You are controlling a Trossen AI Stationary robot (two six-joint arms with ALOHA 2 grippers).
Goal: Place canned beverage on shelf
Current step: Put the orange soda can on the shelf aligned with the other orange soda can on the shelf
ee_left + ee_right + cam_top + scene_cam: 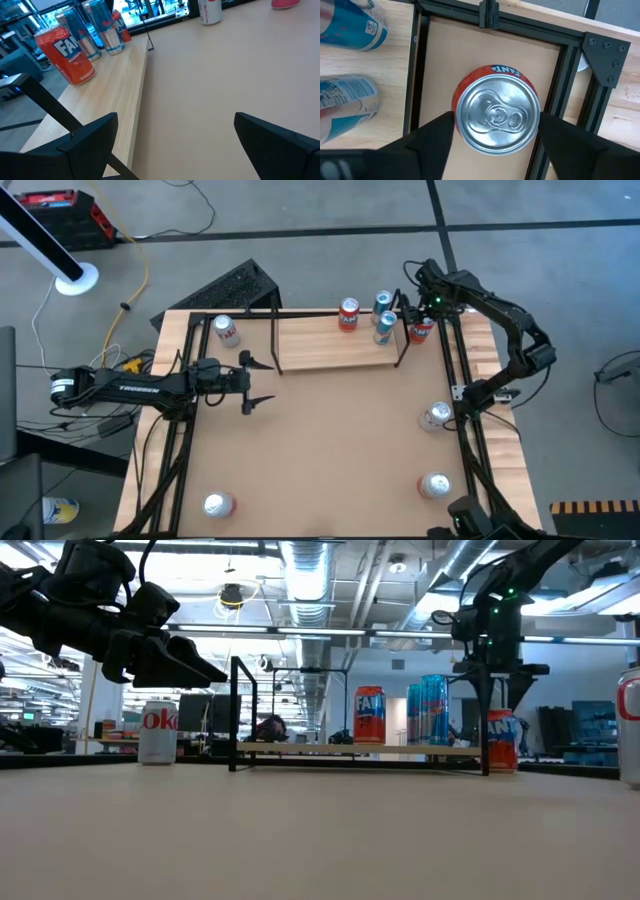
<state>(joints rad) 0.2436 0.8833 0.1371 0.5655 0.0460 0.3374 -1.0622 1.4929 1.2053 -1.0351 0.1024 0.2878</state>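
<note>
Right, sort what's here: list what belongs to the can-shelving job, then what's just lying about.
Job:
- shelf
- orange can beside the shelf, right gripper straddling it
- three cans on the shelf

Lying about:
- left gripper, open, waiting
- Coke can
- loose cans
- black speckled box

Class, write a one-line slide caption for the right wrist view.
Right tool straddles an upright orange Fanta can, seen from above, just outside the shelf holding two blue cans.
</note>
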